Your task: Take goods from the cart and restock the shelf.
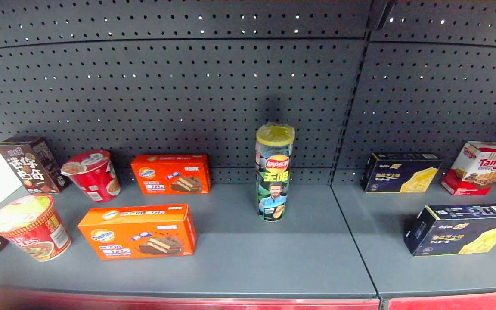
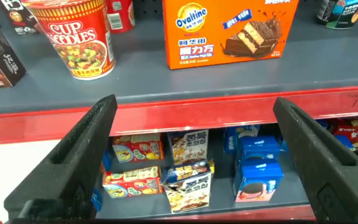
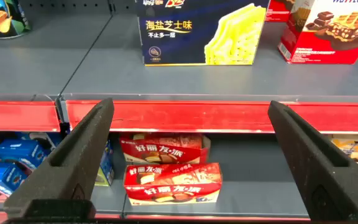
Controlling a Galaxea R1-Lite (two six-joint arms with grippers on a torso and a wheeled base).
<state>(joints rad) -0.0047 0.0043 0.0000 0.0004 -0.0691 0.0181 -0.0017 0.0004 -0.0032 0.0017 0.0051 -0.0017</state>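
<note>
Empty and wide open, the left gripper (image 2: 194,107) and right gripper (image 3: 190,107) face the shelf (image 1: 239,252), so fetching another item to stock looks next.

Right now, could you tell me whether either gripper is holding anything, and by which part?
Nothing is held: the black left gripper and the black right gripper are both open and empty.

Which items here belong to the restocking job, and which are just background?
Job: shelf; chip can; front orange wafer box; left gripper and right gripper, both open and empty.
Background: pegboard; red snack boxes and blue cookie packs on the lower shelf.
</note>
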